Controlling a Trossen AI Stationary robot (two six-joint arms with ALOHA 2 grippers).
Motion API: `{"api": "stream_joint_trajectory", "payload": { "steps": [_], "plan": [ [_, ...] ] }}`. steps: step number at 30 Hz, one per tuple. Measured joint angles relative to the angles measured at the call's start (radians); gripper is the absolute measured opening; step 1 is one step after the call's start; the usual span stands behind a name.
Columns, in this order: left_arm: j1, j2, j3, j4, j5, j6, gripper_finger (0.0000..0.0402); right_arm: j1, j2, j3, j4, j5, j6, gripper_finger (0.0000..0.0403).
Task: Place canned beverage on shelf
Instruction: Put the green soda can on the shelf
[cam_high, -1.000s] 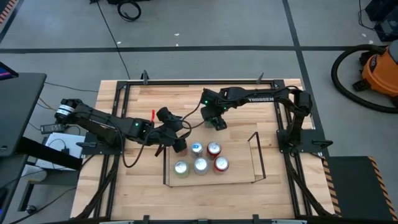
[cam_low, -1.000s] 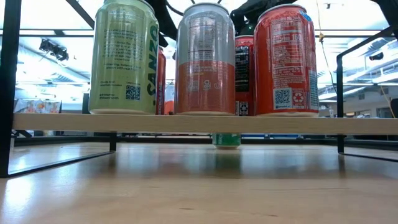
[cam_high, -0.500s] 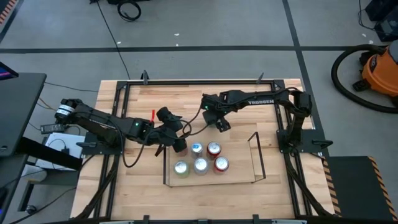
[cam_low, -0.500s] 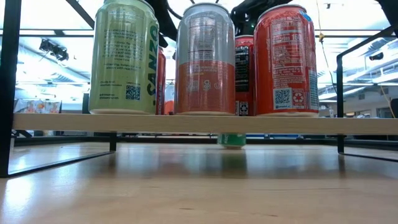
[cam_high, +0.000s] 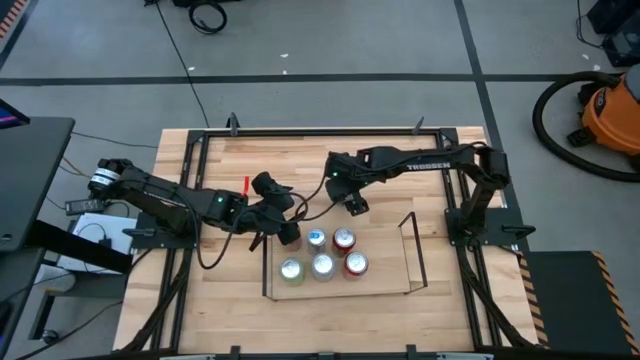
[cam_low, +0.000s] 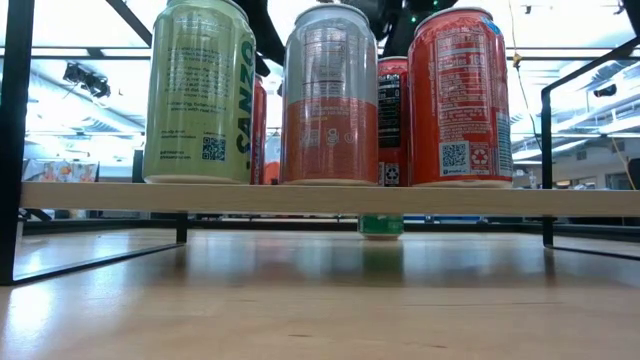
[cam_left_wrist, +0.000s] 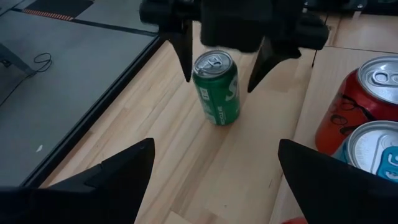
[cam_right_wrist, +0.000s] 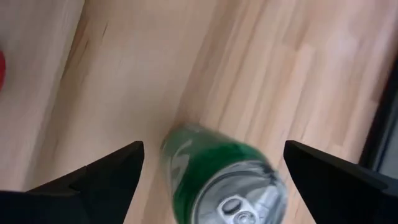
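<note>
The wooden surface (cam_high: 230, 310), bordered by a black outer frame, carries the shelf and the cans. Toward its near middle stands the shelf (cam_high: 385, 285), a low frame of thin black rods with a pale wood floor; in the low view its floor (cam_low: 320, 198) runs as a pale band across the picture.

Both dark arms reach in over the surface. The left arm comes from the left edge, and its left pincer (cam_high: 284, 226) hovers just beside the shelf's far left corner, its two fingers spread wide with nothing between them. The right arm stretches from the right side across the far half of the surface, and its right pincer (cam_high: 353, 203) hangs just beyond the shelf's far edge, fingers wide apart on either side of the green can and not closed on it.

Six cans stand upright on the shelf in two rows. In the low view the near row shows a light green can (cam_low: 199, 92) on the left, a silver and orange can (cam_low: 331, 96) in the middle and a red can (cam_low: 459, 97) on the right.

The green can (cam_left_wrist: 216, 86) stands upright on the bare surface, just beyond the shelf's far edge, not on the shelf.
</note>
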Motion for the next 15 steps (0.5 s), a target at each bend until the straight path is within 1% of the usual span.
{"api": "stream_joint_trajectory", "payload": {
  "steps": [4,8,10,15],
  "plan": [
    [0.0,0.0,0.0,0.0,0.0,0.0,0.0352,0.011,-0.042,0.0,0.046,0.018,0.123,0.0399],
    [0.0,0.0,0.0,0.0,0.0,0.0,0.0352,0.011,-0.068,0.001,0.086,0.023,0.4,0.0399],
    [0.0,0.0,0.0,0.0,0.0,-0.001,0.0352,0.007,-0.077,0.001,0.072,0.023,0.502,0.0399],
    [0.0,0.0,0.0,0.0,0.009,-0.008,0.0352,0.007,-0.082,-0.004,0.034,0.043,0.64,0.0399]
  ]
}}
